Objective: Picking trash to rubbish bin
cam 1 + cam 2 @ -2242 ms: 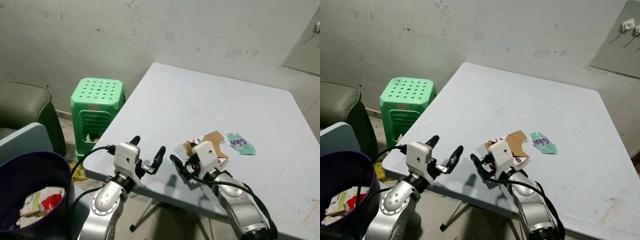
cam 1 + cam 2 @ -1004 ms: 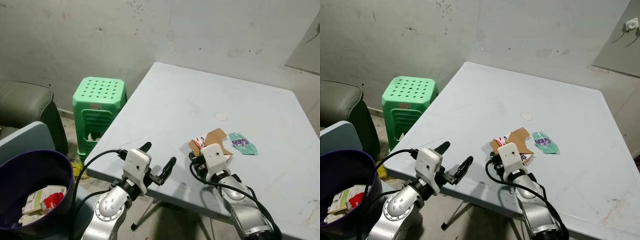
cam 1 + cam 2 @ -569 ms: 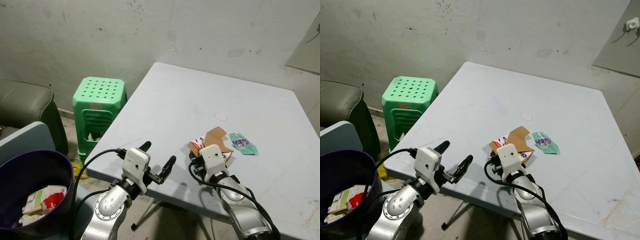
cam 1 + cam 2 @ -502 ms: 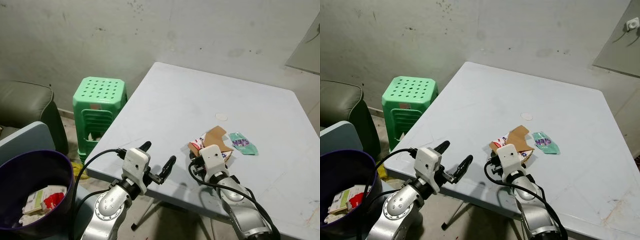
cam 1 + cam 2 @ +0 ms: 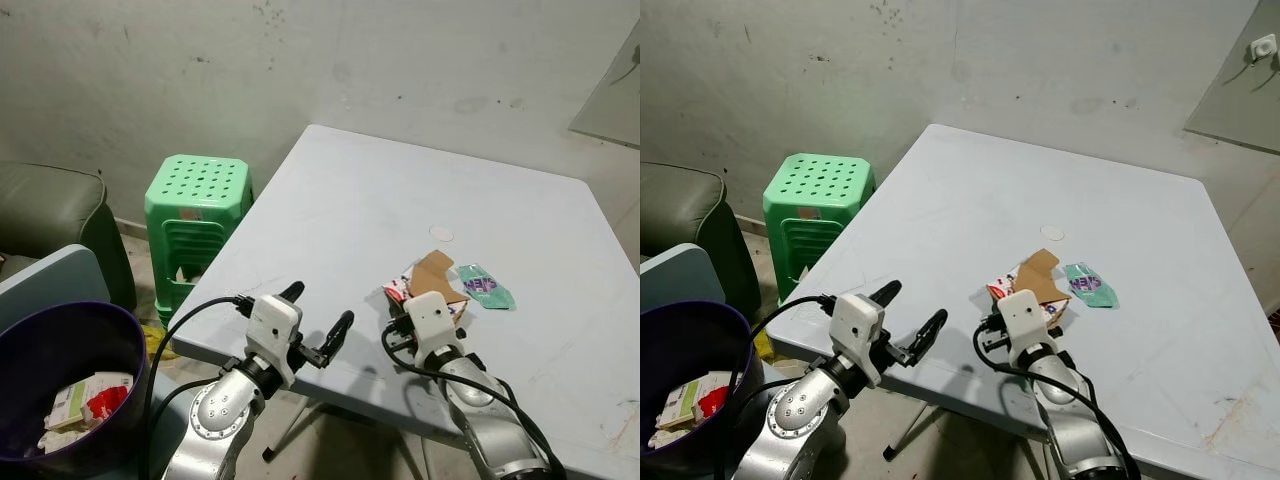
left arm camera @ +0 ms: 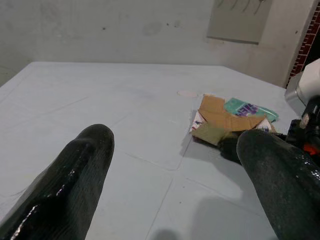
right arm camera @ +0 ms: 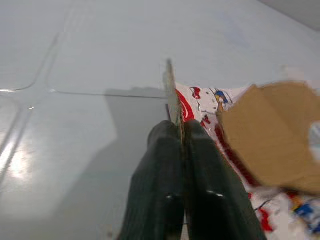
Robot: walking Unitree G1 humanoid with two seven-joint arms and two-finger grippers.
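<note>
A flattened brown cardboard carton with a red-and-white printed side lies near the table's front edge. Just to its right lies a green wrapper. My right gripper is shut on the carton's thin near edge, which stands up between the fingers. My left gripper hovers open over the table's front edge, left of the carton, with nothing in it. A purple rubbish bin holding paper trash stands on the floor at the far left.
The light grey table has a small white disc behind the carton. A green plastic stool stands off the table's left corner, a dark sofa beyond it. A wall runs behind.
My right gripper, open at the table's edge 2.2 s ago, has moved in and shut on the carton's edge. The carton has shifted slightly. The left gripper stays open.
</note>
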